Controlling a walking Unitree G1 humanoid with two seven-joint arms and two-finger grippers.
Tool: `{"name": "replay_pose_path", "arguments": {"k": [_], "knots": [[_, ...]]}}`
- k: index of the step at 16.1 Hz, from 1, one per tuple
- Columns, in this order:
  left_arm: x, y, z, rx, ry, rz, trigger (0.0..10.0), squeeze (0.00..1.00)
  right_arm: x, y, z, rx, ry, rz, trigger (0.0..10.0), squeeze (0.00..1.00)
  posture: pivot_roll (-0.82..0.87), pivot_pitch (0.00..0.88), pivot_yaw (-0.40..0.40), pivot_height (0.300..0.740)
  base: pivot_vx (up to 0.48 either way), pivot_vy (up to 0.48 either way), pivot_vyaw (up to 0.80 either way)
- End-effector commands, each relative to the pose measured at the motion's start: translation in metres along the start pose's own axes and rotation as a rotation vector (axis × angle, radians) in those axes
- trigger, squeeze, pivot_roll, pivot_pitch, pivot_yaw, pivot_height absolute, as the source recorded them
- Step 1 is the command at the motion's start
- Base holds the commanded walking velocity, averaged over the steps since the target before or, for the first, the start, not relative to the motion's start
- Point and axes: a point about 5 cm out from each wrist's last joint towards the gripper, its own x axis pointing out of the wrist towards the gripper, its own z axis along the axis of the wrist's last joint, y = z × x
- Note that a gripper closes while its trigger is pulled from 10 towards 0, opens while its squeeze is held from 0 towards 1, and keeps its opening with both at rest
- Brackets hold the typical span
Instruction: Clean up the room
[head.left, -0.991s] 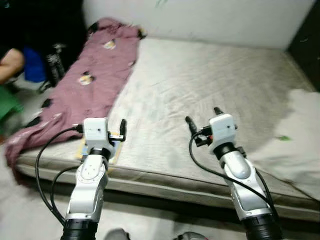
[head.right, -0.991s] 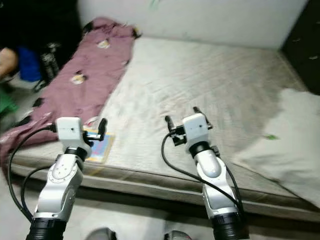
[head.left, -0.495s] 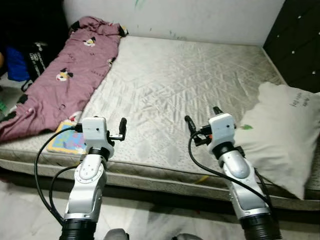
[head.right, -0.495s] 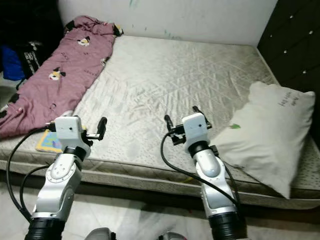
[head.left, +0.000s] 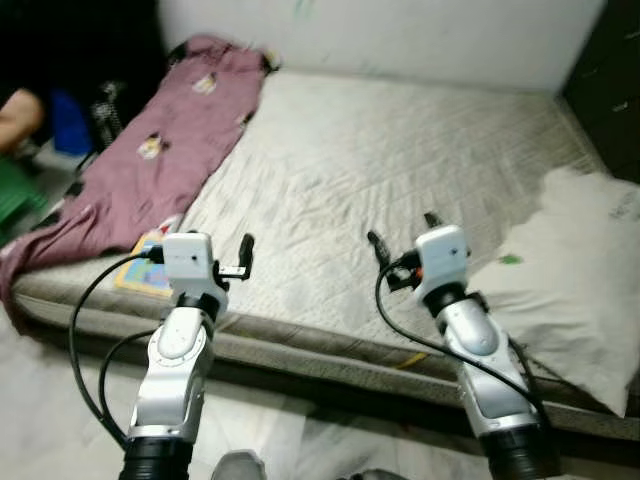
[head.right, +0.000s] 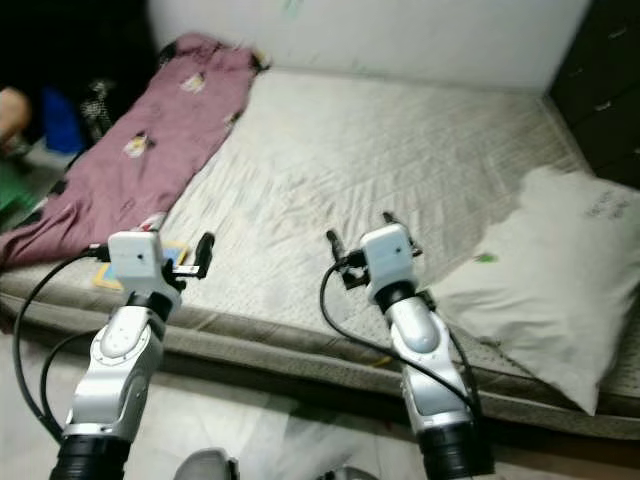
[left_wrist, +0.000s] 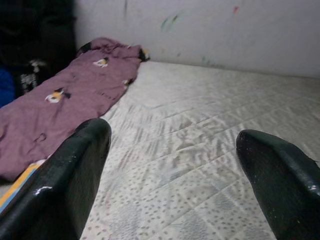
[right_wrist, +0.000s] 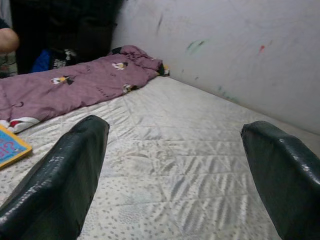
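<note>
A bare grey quilted mattress (head.left: 400, 150) lies against a white wall. A crumpled maroon patterned blanket (head.left: 160, 150) runs along its left edge, a colourful flat book (head.left: 140, 275) at its near left corner, a white pillow (head.left: 575, 290) on the right. Left gripper (left_wrist: 170, 180) and right gripper (right_wrist: 175, 180) hover above the near edge, fingers spread, empty.

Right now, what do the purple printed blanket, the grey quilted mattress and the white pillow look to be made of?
Purple printed blanket: soft woven or fleece cloth, matte; it drapes and creases over the bed edge. Grey quilted mattress: stitched fabric cover with a slight sheen, diamond quilting lines visible. White pillow: matte cloth case over soft filling, judging by its puffed, wrinkled shape; the view is blurred.
</note>
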Motion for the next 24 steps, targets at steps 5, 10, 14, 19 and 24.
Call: {"name": "replay_pose_path", "arguments": {"k": [5,10,14,19,24], "knots": [[0.0006,0.0031,0.0045,0.002,-0.017,0.009,10.0,0.0,0.0026,0.0014,0.0054,0.007,-0.023,0.007,10.0,0.0,0.02,0.0,-0.029,0.74,0.0,0.0,0.0],[0.0006,0.0031,0.0045,0.002,-0.017,0.009,10.0,0.0,0.0026,0.0014,0.0054,0.007,-0.023,0.007,10.0,0.0,0.02,0.0,-0.029,0.74,0.0,0.0,0.0],[0.0038,0.005,0.0041,0.006,-0.014,0.023,10.0,0.0,0.0052,0.0006,0.0056,0.011,-0.026,0.003,10.0,0.0,0.02,0.0,-0.028,0.74,0.065,0.0,0.0],[0.0046,0.0042,0.0037,0.012,-0.014,0.017,10.0,0.0,0.0058,0.0012,0.0053,-0.004,-0.026,0.008,10.0,0.0,0.02,0.0,-0.028,0.74,0.0,0.0,0.0],[0.0047,0.0029,0.0035,0.016,-0.018,0.011,10.0,0.0,0.0057,-0.0003,0.0042,0.011,-0.023,0.001,10.0,0.0,0.02,0.0,-0.028,0.74,0.0,0.0,-0.25]]}}
